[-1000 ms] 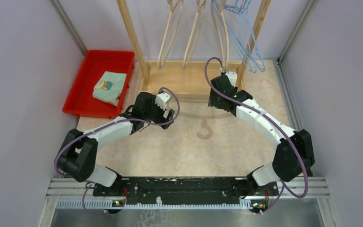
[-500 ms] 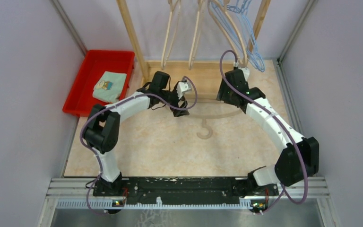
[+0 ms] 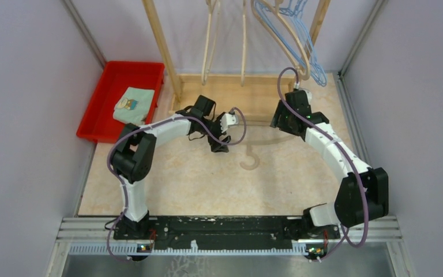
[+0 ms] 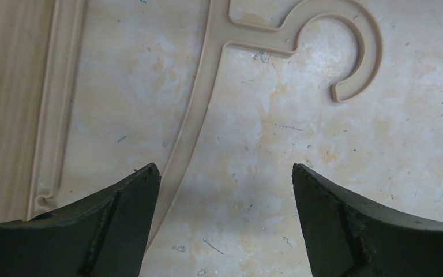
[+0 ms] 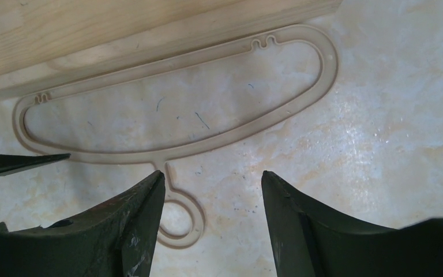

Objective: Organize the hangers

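Red tray with a folded cloth sits far left, out of play. Next over, the left gripper hangs jaws wide and empty above the beige hanger, which lies flat on the table just beside the wooden rack's base, hook toward the arms. The right gripper hovers near its right end, jaws partly apart, nothing between them. Looks like the pick-up step for the one loose hanger, the other hangers being on the rail. I'd say next one gripper must drop, pinch the thin arm near the neck and lift it cleanly.
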### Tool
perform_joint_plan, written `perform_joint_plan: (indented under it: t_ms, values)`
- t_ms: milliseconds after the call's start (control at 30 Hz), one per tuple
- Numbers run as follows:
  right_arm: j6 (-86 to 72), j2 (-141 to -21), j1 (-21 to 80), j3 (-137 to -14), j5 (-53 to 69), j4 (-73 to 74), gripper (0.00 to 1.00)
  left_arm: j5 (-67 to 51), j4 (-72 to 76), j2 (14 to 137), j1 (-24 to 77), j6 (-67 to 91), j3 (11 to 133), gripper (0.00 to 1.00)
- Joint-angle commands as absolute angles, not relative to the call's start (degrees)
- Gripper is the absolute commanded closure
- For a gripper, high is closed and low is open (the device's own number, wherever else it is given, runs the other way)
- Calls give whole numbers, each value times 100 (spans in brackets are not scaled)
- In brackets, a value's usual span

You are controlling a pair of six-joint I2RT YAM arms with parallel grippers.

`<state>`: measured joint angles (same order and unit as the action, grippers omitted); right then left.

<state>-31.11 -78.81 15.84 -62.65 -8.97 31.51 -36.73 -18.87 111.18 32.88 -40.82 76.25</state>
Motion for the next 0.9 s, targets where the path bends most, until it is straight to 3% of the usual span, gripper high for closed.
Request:
perform_joint_plan:
  t_ms: [0, 533, 633, 767, 867]
  values:
    - [-3158, -7597, 1433, -6195, -643, 2780, 38, -3306, -2030, 11430, 3435, -4363, 7654, 11]
    - [-3023, -7445, 1072, -5843, -273, 2673, 41, -2329, -1500, 11857, 3731, -4490, 7567, 16]
    - [-3030, -7434, 1053, -5783, -234, 2656, 41, -2226, -1580, 11909, 3747, -4415, 7588, 27]
    - [-3037, -7435, 1024, -5753, -172, 2637, 41, -2268, -2036, 12102, 3753, -4194, 7907, 67]
    - [-3032, -7421, 1019, -5742, -141, 2628, 41, -2238, -2396, 12230, 3791, -4072, 8113, 85]
